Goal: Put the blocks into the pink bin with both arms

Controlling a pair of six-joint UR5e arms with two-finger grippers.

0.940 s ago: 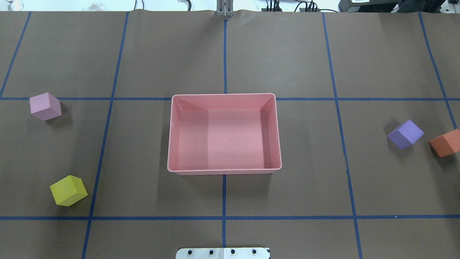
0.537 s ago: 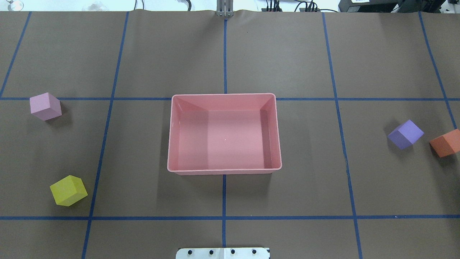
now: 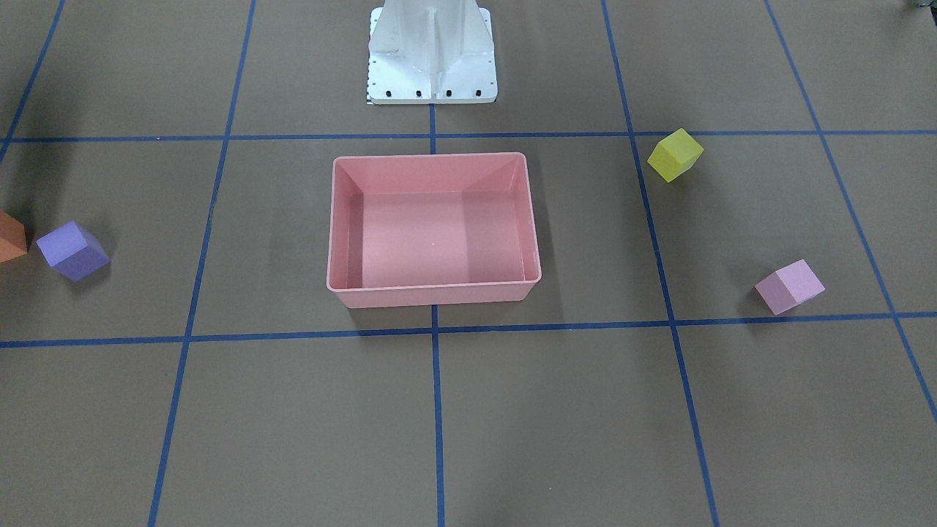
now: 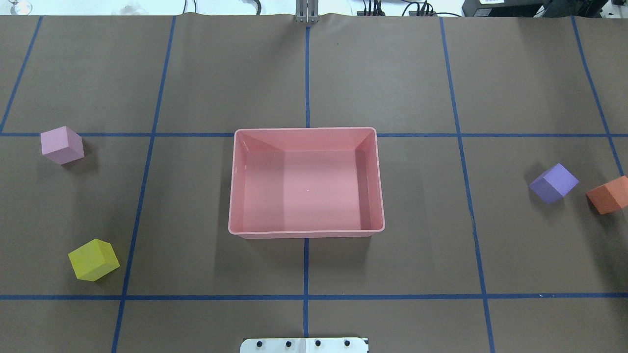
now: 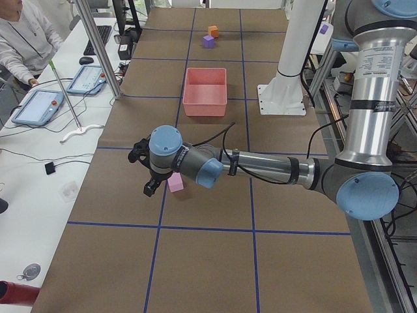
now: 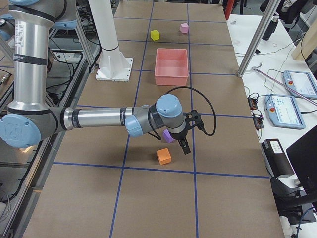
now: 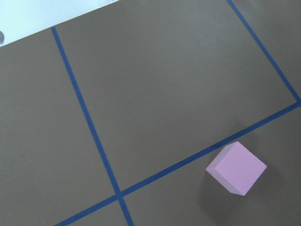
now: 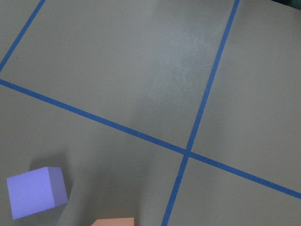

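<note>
The pink bin (image 4: 304, 234) stands empty at the table's middle, also in the front view (image 3: 432, 294). A light pink block (image 4: 62, 144) and a yellow block (image 4: 93, 260) lie on the left. A purple block (image 4: 553, 183) and an orange block (image 4: 608, 194) lie on the right. My left gripper (image 5: 144, 176) hovers beside the light pink block (image 5: 174, 182), which shows in the left wrist view (image 7: 236, 168). My right gripper (image 6: 187, 139) hovers by the purple block (image 6: 168, 136) and orange block (image 6: 164, 156). Both are open.
The white pedestal base (image 3: 432, 58) stands on the near side of the bin. Blue tape lines grid the brown table. An operator (image 5: 19, 39), tablets and a metal post (image 5: 98, 45) stand along the far table side.
</note>
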